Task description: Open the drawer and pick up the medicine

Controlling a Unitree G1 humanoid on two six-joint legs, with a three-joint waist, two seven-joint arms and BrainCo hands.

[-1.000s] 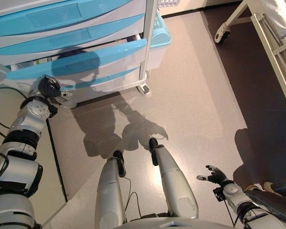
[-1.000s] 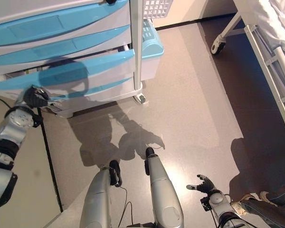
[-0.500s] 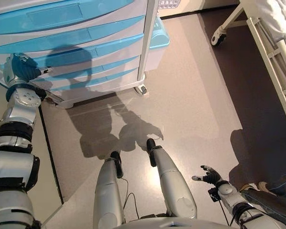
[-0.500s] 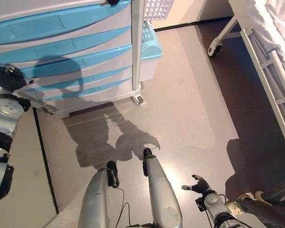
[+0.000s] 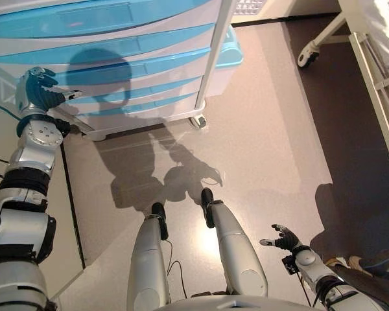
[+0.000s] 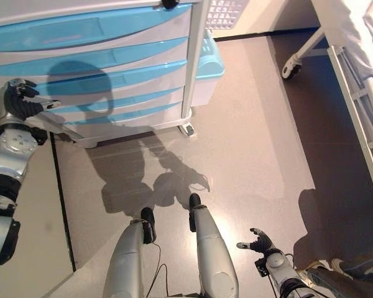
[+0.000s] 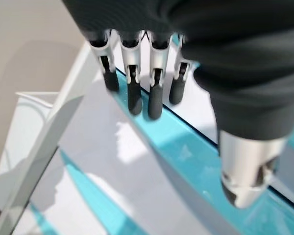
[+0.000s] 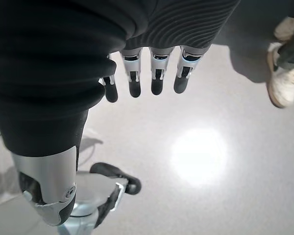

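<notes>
Both eye views look steeply down from the head and share the white cabinet with blue plastic drawers at 11 o'clock. Left wrist view sits very near those drawers; right wrist view faces the grey floor.

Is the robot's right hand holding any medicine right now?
No: in the right wrist view the right hand hangs over the bare floor with relaxed fingers and nothing between them and the thumb.

Silver-grey humanoid, dark at the wrists.
Each hand, left hand and right hand, has a dark ribbed cover and silver, black-tipped fingers.
</notes>
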